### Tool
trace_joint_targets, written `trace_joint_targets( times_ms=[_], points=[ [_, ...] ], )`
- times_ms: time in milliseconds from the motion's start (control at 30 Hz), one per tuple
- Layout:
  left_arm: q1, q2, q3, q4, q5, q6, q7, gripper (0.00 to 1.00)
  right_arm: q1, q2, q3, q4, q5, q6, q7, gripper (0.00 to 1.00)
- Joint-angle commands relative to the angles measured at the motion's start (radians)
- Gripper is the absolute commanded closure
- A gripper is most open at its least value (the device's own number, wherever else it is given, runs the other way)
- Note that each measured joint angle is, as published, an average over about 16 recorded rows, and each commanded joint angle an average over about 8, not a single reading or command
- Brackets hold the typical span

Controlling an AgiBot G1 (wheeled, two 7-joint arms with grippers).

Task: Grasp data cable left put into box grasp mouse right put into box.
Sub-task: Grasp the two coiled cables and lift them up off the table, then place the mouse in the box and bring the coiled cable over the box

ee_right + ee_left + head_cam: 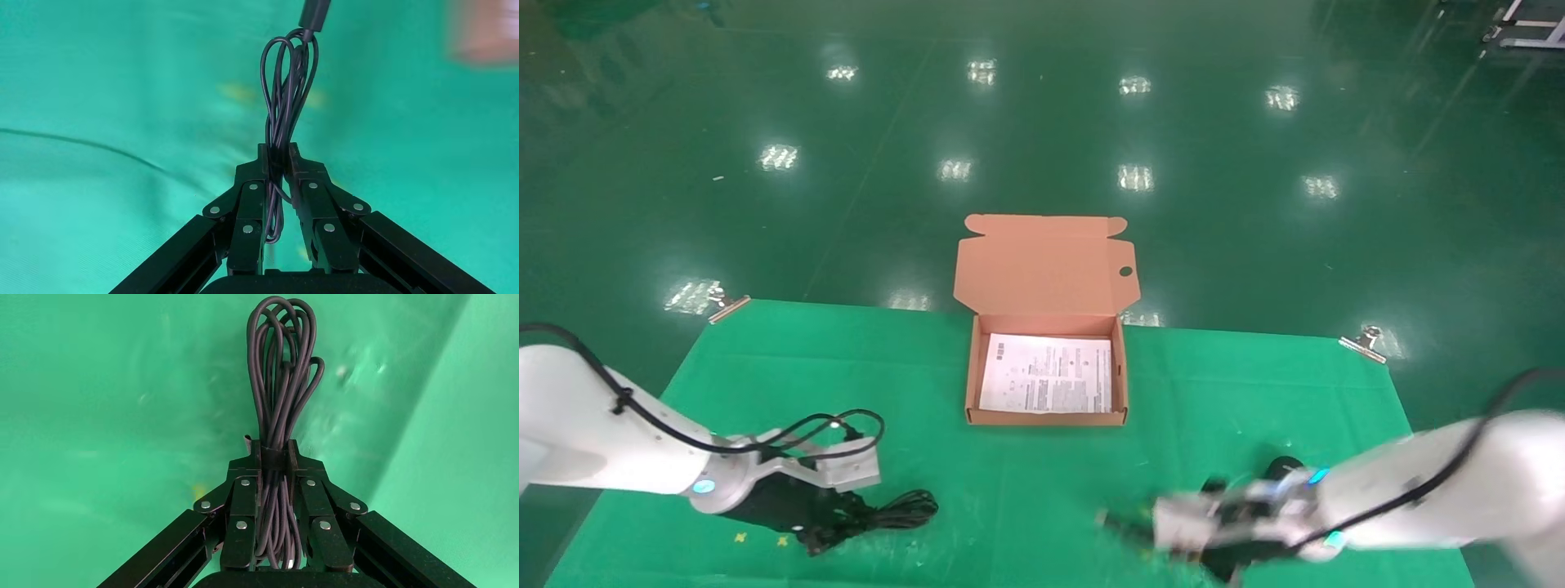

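The box (pixel 1046 418) stands open at the table's middle back, lid up, with a white printed sheet inside. My left gripper (pixel 842 518) at the front left is shut on the data cable (pixel 903 508), low at the cloth. In the left wrist view its jaws (pixel 273 450) clamp the looped bundle (pixel 281 367) at its tie band. My right gripper (pixel 1164 535), blurred at the front right, is shut on the mouse's thin looped cord (pixel 284 79), whose plug (pixel 315 12) shows beyond the loops. A black rounded shape (pixel 1283 467) behind the right wrist may be the mouse.
A green cloth (pixel 1042 490) covers the table, held by metal clips at the back corners (pixel 730 309) (pixel 1365 343). The shiny green floor lies beyond. The box shows as an orange blur (pixel 483 30) in the right wrist view.
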Motion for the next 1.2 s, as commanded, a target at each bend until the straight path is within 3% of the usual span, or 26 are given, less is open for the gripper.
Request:
trace_joint_targets(
  times_ms=[33, 233, 400, 700, 967, 1200],
  points=[
    [-0.007, -0.009, 0.001, -0.008, 0.002, 0.006, 0.008, 1.0, 0.013, 0.029, 0.022, 0.013, 0.02, -0.002, 0.021, 1.0],
    [-0.051, -0.09, -0.013, -0.172, 0.025, -0.026, -0.039, 1.0, 0.107, 0.113, 0.1, 0.085, 0.026, 0.03, 0.099, 1.0],
    [-0.073, -0.157, -0.035, -0.376, 0.051, -0.073, -0.124, 1.0, 0.203, 0.112, 0.148, 0.099, 0.018, 0.073, 0.128, 1.0],
    [-0.103, -0.174, -0.054, -0.627, 0.141, -0.166, -0.244, 1.0, 0.368, -0.033, 0.183, 0.019, 0.05, 0.158, 0.044, 1.0],
    [-0.144, -0.13, -0.063, -0.644, 0.217, -0.234, -0.306, 1.0, 0.469, -0.177, 0.2, -0.127, 0.104, 0.224, -0.059, 1.0],
    [-0.164, -0.121, -0.076, -0.646, 0.247, -0.264, -0.343, 1.0, 0.503, -0.227, 0.213, -0.21, 0.153, 0.24, -0.145, 1.0]
  ],
)
